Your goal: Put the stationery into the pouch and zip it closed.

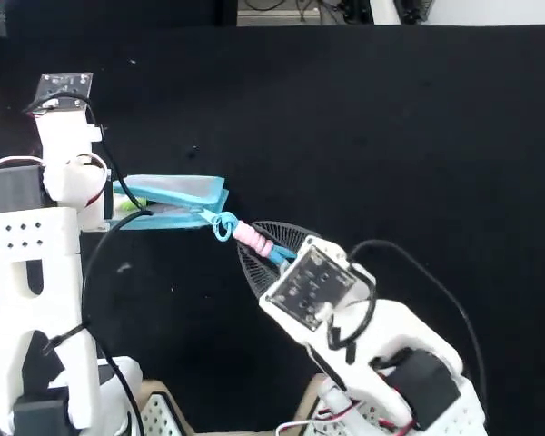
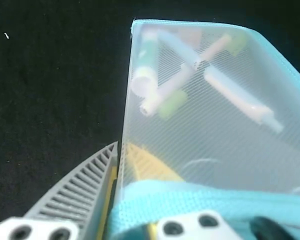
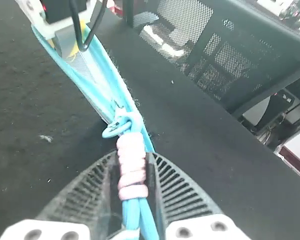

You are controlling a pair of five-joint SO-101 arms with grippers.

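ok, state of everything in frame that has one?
translucent teal mesh pouch: gripped at one end; zip fully shut or not, cannot tell
white and green stationery pieces: inside the pouch
teal zipper slider: at the pouch end nearest the right arm
pink corded zipper pull: pinched
left end effector: shut on the pouch
right end effector: shut on the pull

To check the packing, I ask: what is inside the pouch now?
Through the mesh wall of the pouch several white pens show, some with green caps, and a yellow thing that I cannot identify. The teal band covers whatever lies behind it.
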